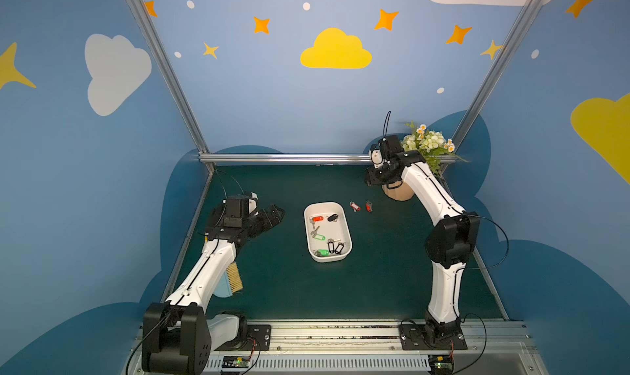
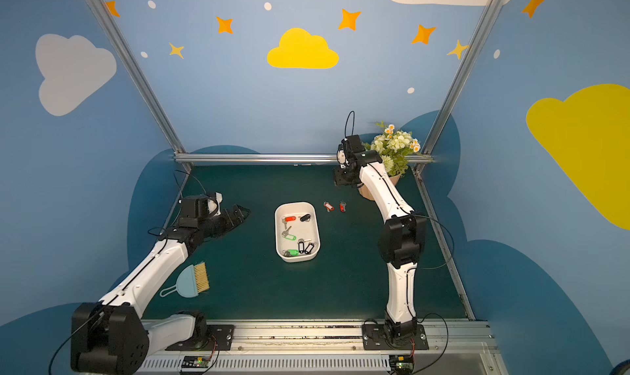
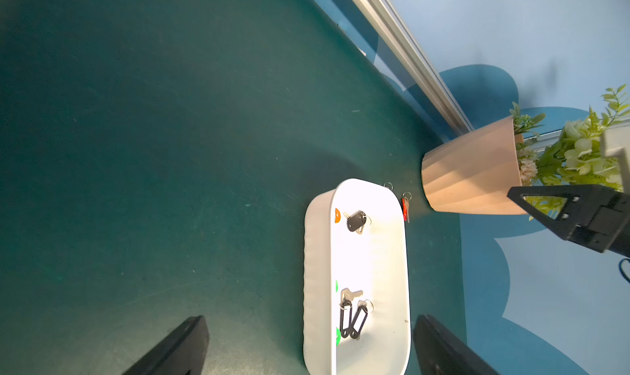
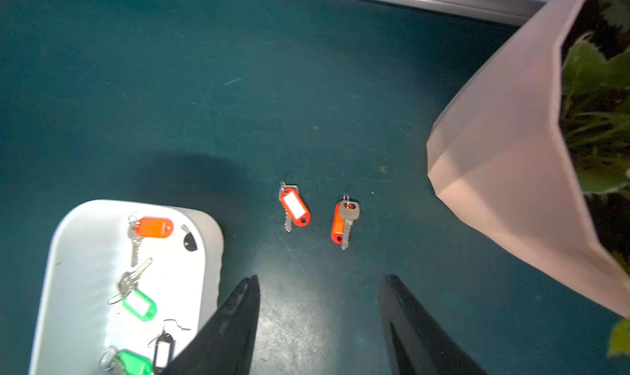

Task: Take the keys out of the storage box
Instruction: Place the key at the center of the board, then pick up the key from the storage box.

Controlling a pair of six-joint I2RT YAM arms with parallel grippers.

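The white storage box (image 1: 337, 228) (image 2: 306, 231) sits mid-mat. Several keys lie inside it, with an orange tag (image 1: 317, 218), green tags (image 1: 319, 237) and black tags (image 1: 332, 217). Two red-tagged keys (image 1: 355, 206) (image 1: 368, 206) lie on the mat just beyond the box's far right corner; the right wrist view shows them (image 4: 294, 207) (image 4: 342, 223) ahead of my right gripper (image 4: 320, 279). That gripper (image 1: 371, 179) hangs above them, open and empty. My left gripper (image 1: 278, 214) (image 3: 312, 318) is wide open left of the box (image 3: 385, 254), holding nothing.
A ribbed peach flower pot (image 1: 397, 194) (image 4: 511, 158) stands at the back right, close to the right arm and the two red-tagged keys. A small blue brush (image 2: 194, 279) lies at the front left by the left arm. An aluminium rail (image 1: 289, 157) bounds the mat's far edge.
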